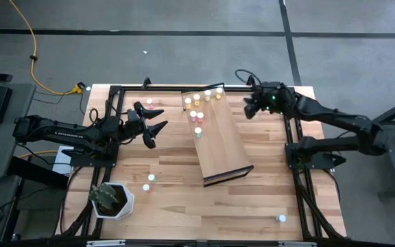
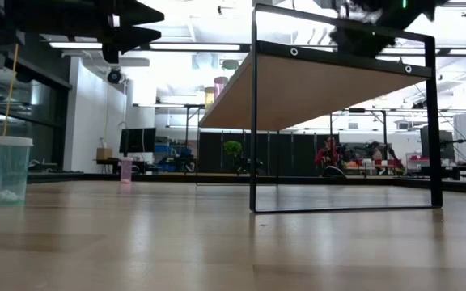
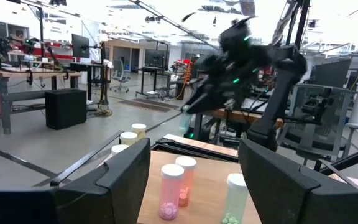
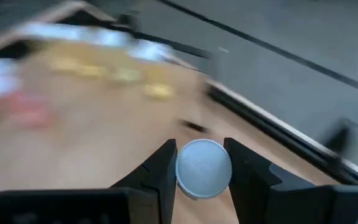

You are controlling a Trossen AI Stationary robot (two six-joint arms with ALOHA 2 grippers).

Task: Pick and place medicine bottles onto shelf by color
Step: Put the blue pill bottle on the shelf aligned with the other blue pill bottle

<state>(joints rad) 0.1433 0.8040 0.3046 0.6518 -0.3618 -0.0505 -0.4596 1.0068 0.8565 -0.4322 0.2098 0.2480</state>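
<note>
The shelf [image 1: 221,147] is a tilted light-wood board on a dark frame in the table's middle. Several bottles stand on its far end: yellow ones [image 1: 208,95] and pink ones [image 1: 198,130]. In the left wrist view, pink bottles [image 3: 171,190] and a pale green one [image 3: 235,198] stand just ahead. My left gripper [image 1: 155,125] is open and empty, left of the shelf at its height. My right gripper [image 1: 251,108] is beside the shelf's far right corner, shut on a white-capped bottle [image 4: 204,168]. My right gripper pinches the bottle's white cap [image 4: 204,169] between its two fingers, one on each side. The fingers slant down to the left. The bottle hangs tilted from them, lifted clear; the cap hides its body.
Loose bottles stand on the table: one at the far left [image 1: 149,101], two near the middle left [image 1: 151,177], one at the near right [image 1: 282,218]. A potted plant [image 1: 112,199] stands at the near left. Dark frame rails [image 1: 300,171] run along both sides.
</note>
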